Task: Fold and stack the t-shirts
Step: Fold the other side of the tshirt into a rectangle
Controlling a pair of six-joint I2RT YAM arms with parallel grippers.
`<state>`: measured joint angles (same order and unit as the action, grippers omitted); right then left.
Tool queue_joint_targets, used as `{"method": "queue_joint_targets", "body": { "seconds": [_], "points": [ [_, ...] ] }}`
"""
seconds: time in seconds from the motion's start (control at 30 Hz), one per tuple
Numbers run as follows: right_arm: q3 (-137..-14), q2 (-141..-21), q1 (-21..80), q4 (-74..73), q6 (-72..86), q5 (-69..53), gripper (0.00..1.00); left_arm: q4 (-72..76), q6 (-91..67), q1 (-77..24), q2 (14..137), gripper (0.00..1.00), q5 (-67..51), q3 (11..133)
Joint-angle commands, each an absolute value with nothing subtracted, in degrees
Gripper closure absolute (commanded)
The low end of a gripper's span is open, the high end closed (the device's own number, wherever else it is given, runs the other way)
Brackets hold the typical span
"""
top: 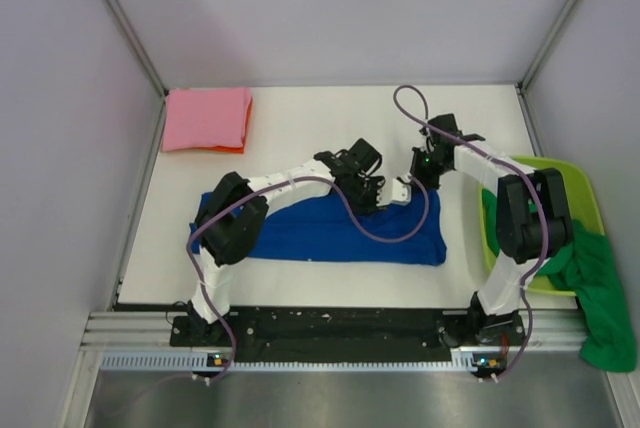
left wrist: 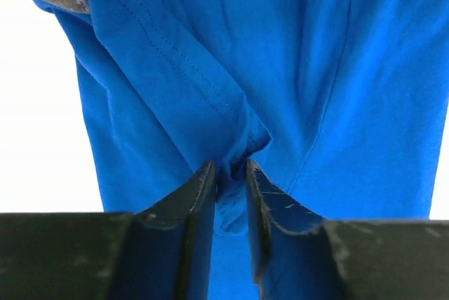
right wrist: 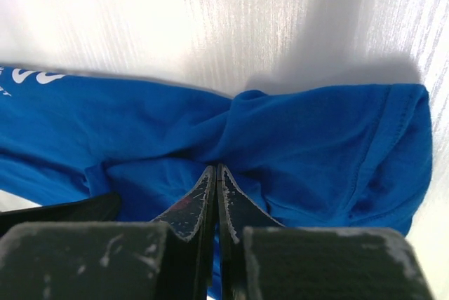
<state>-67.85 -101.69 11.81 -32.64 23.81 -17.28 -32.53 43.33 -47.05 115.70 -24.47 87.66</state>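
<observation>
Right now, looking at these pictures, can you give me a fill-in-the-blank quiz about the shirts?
The folded pink shirt lies at the far ____ corner of the table.
The green shirt hangs out of the lime-green tub on the robot's ____ side.
The blue shirt, pinched by the left gripper and the right gripper, bears lettering coloured ____.
Missing words: left, right, white.

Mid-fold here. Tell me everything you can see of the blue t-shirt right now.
The blue t-shirt is soft royal blue knit with stitched hems and a bit of white lettering showing. It lies as a long, partly folded band across the near middle of the white table. Along its far edge the left hand and the right hand each pinch a bunched fold, close together.
</observation>
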Motion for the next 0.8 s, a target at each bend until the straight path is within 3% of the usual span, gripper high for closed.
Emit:
{"method": "queue_joint_targets", "body": {
  "seconds": [0.0,0.03,0.33,0.47,0.7,0.77],
  "points": [
    [-67.2,-100.2,10.3,-31.0,24.2,-19.6,1.00,-32.0,43.4,-47.3,116.7,0.85,-22.4,90.3],
    [-67.1,-100.1,9.8,-30.9,24.4,-19.7,1.00,-32.2,43.2,-47.2,116.6,1.00,-22.2,90.4],
    [-66.7,-100.6,7.4,-29.3,24.9,-19.0,1.00,-24.9,23.5,-42.1,114.8,1.00,-13.6,90.1],
    [-67.1,-100.6,7.4,-28.7,25.0,-19.2,1.00,-22.9,16.9,-39.9,115.7,1.00,-16.3,87.1],
    [-63.9,-91.2,7.7,-32.6,23.8,-11.7,0.97,-23.6,4.0,-36.7,118.4,1.00,-13.2,87.2],
    [-61.4,-87.5,9.0,-33.7,23.0,-10.2,0.95,-24.0,3.0,-36.1,118.6,0.94,-14.4,87.4]
  ]
}}
